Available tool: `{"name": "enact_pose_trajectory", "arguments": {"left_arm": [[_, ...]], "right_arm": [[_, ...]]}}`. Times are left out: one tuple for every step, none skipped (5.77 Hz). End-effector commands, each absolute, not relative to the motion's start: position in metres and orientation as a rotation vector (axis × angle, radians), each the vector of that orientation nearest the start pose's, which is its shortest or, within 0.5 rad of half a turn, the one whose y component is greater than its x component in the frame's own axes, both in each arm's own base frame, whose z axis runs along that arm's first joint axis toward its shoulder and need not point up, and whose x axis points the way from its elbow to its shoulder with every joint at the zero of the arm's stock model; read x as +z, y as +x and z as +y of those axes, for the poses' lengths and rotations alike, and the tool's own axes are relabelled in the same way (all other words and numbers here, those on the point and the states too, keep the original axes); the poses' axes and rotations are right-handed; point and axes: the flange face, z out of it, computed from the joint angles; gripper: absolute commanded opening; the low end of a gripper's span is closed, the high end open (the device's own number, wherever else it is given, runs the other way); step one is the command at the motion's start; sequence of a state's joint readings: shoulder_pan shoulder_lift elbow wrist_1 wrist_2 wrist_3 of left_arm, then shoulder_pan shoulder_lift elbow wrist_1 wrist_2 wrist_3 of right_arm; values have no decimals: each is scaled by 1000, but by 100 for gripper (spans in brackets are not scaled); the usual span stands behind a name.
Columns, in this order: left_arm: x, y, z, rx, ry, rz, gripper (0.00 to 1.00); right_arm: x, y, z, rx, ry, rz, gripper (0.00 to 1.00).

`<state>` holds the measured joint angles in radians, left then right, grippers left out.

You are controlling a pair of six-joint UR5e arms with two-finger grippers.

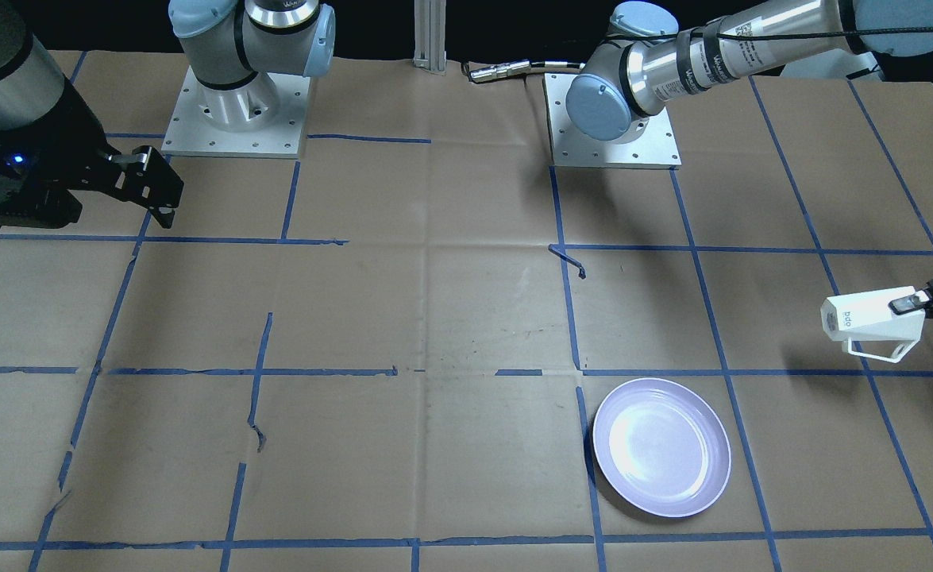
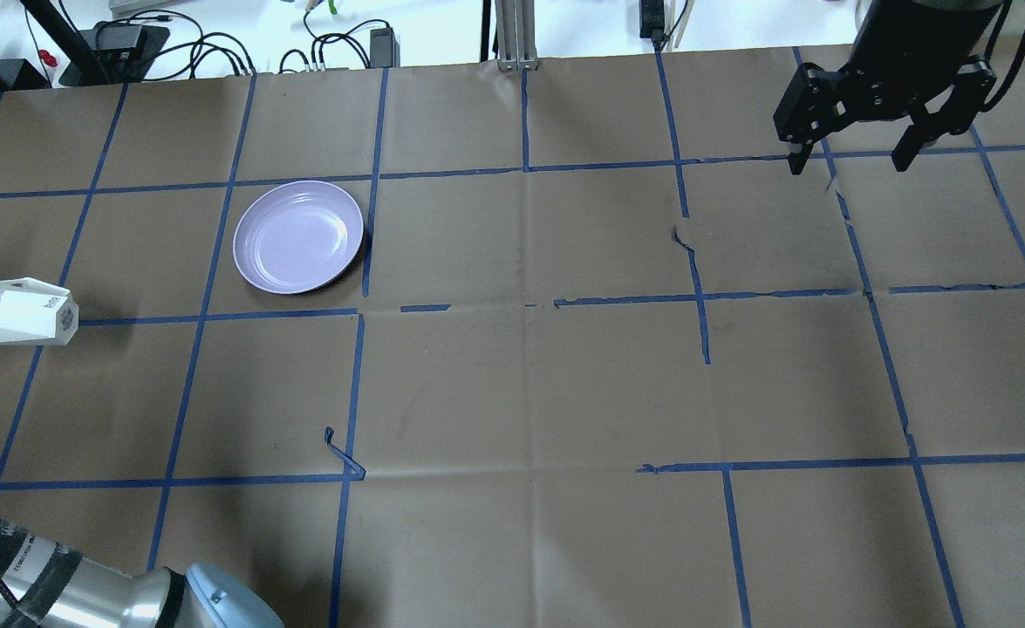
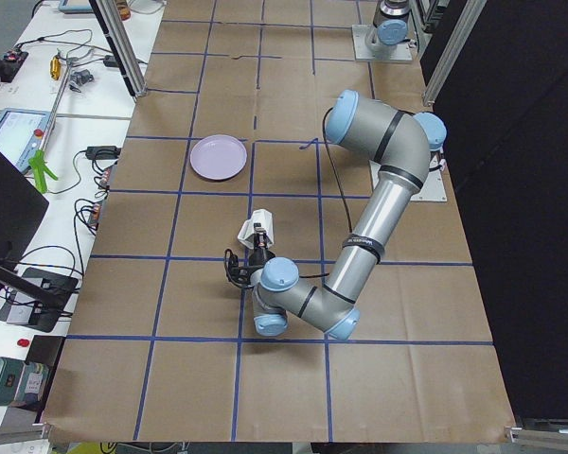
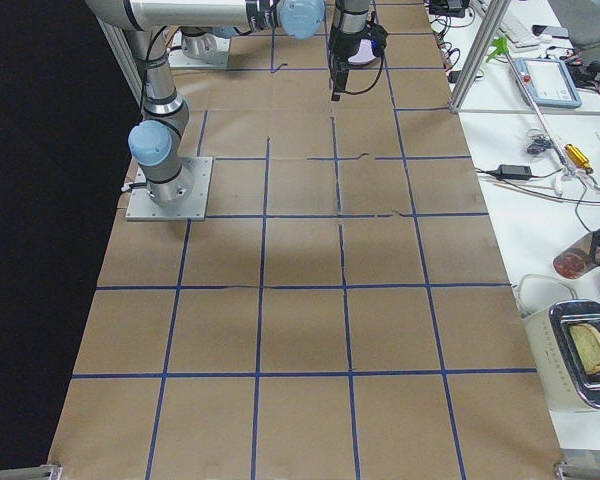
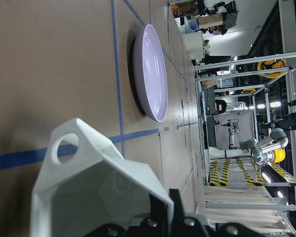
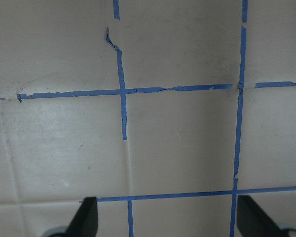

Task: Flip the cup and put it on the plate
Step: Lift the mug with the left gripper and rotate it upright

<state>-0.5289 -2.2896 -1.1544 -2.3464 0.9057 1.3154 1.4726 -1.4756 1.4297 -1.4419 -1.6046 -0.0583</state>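
Note:
The white faceted cup (image 1: 867,318) lies on its side in the air, above its shadow on the table, base with blue lettering facing the table's middle and handle hanging down. My left gripper (image 1: 911,304) is shut on the cup's rim wall. The cup also shows in the overhead view (image 2: 19,312), the exterior left view (image 3: 260,227) and the left wrist view (image 5: 93,187). The pale lavender plate (image 1: 661,446) lies empty on the table, apart from the cup, and shows in the overhead view (image 2: 298,236) and the left wrist view (image 5: 155,74). My right gripper (image 2: 850,164) is open and empty, far from both.
Brown paper with blue tape grid lines covers the table (image 2: 529,392). The two arm bases (image 1: 234,111) stand at the robot's side. Loose tape curls (image 2: 342,453) stick up from the paper. Beyond the far edge lie cables and gear (image 2: 215,44).

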Motion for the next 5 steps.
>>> {"name": "enact_pose_trajectory", "arguments": {"left_arm": [[325, 428, -483, 166, 204, -2046, 0], [374, 403, -489, 147, 250, -2114, 0], [430, 344, -521, 161, 241, -2276, 0], [467, 273, -549, 134, 229, -2472, 0], [482, 205, -574, 139, 228, -2667, 0]], "right_arm": [[496, 78, -533, 135, 61, 3165, 100], [496, 78, -533, 135, 61, 3165, 100], [496, 78, -533, 135, 61, 3165, 100], [496, 78, -533, 135, 61, 3165, 100], [496, 78, -533, 135, 61, 3165, 100]]}}
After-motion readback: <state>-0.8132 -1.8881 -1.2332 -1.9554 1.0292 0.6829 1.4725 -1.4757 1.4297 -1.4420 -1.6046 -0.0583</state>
